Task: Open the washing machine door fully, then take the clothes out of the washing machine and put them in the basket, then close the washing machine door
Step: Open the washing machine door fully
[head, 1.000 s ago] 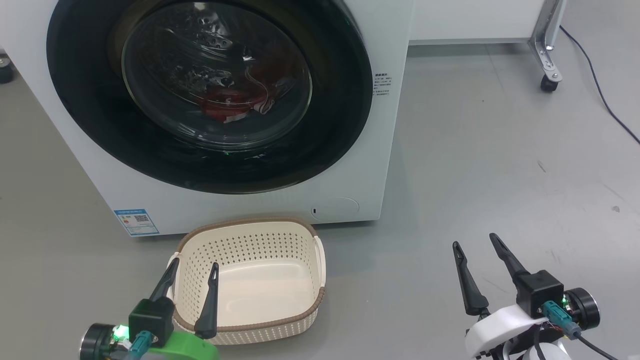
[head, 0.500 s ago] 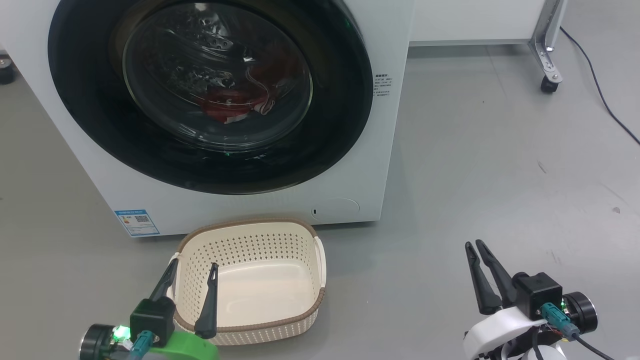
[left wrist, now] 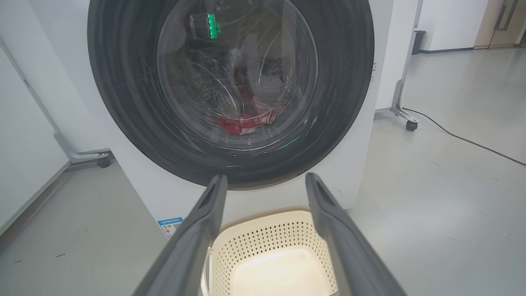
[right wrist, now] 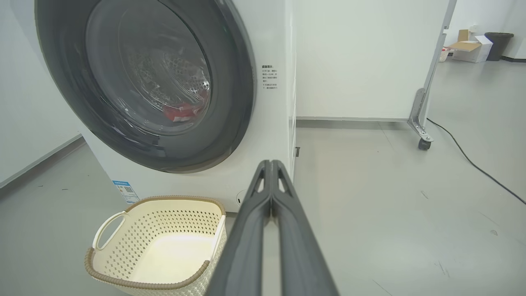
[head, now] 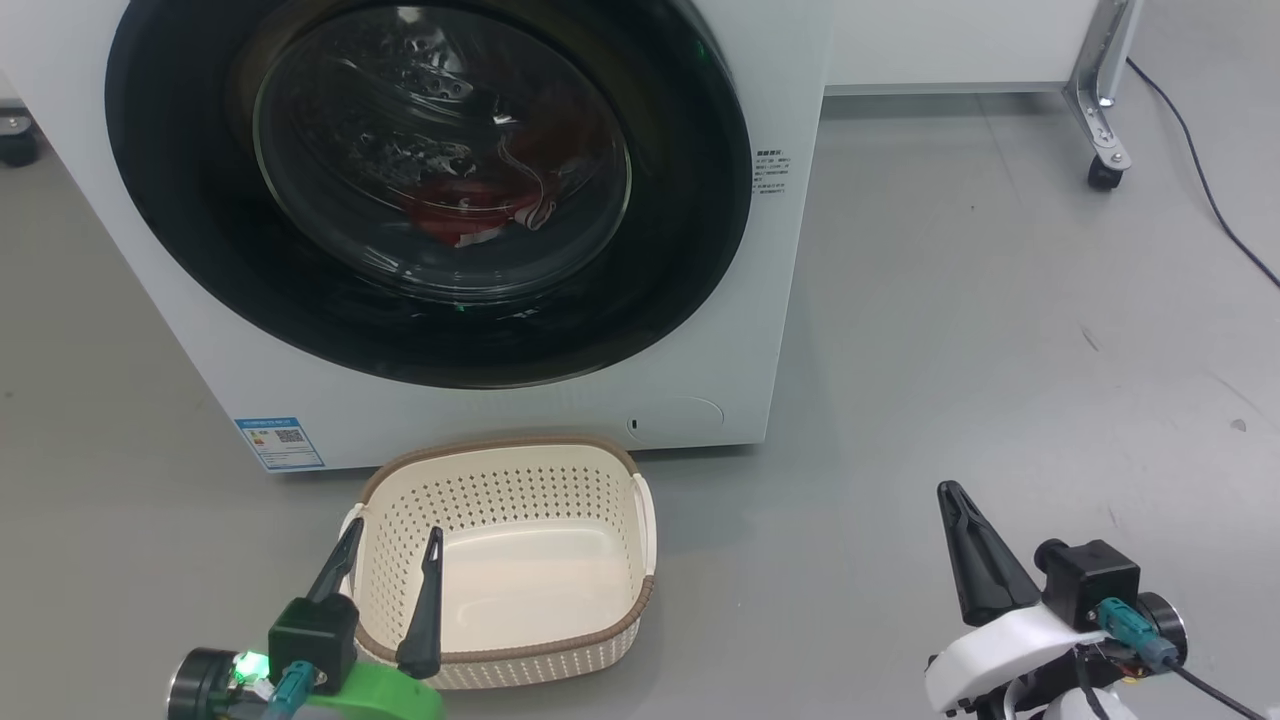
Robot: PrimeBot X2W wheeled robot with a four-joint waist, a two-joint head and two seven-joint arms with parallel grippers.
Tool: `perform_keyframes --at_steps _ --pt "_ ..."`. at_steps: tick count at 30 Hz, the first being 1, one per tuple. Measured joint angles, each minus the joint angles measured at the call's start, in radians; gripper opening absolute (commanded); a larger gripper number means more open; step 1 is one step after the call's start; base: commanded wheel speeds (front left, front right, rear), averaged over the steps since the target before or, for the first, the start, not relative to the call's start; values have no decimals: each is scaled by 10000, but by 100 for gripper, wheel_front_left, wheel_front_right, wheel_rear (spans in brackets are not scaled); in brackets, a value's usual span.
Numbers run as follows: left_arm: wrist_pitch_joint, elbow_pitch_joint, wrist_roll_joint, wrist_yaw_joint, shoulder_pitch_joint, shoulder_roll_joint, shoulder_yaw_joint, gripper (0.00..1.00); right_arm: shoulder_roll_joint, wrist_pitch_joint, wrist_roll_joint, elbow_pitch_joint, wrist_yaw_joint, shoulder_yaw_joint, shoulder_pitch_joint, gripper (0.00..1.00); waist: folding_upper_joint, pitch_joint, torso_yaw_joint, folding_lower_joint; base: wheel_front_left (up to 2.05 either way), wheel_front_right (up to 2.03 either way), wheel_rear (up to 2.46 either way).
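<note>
door [head: 430,330] shut, clothes [head: 465,215] behind its glass. basket [head: 500,446] waits at its 6 o'clock, handy for drops. right gripper [head: 950,490] at 4 o'clock, clenched empty; left gripper [head: 395,527] gapes by the basket.

Washing machine [head: 740,350] labels [head: 279,443] illegible

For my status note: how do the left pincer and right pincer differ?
The left pincer is open, the right pincer shut. The left pincer has a green mount, the right a white mount. The left is at the basket, the right above floor. Both hold nothing.
</note>
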Motion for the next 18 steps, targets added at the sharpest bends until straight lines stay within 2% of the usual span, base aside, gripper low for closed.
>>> perform_keyframes --at_steps 5,10,12,18 --pt "12 -94 35 0 -5 -36 -63 100 161 180 700 -46 105 -445 -4 0 0 146 90 0 0 0 0" --pt "12 -268 98 0 -29 -52 -63 100 807 376 2245 -199 364 -1127 -57 0 0 422 184 0 0 0 0" --pt "12 -291 100 0 -38 -52 -61 100 869 422 2508 -217 416 -1269 -90 0 0 483 206 0 0 0 0" --pt "13 -443 236 0 -230 -54 -73 100 978 859 4376 -399 715 -2201 -724 0 0 889 352 0 0 0 0"
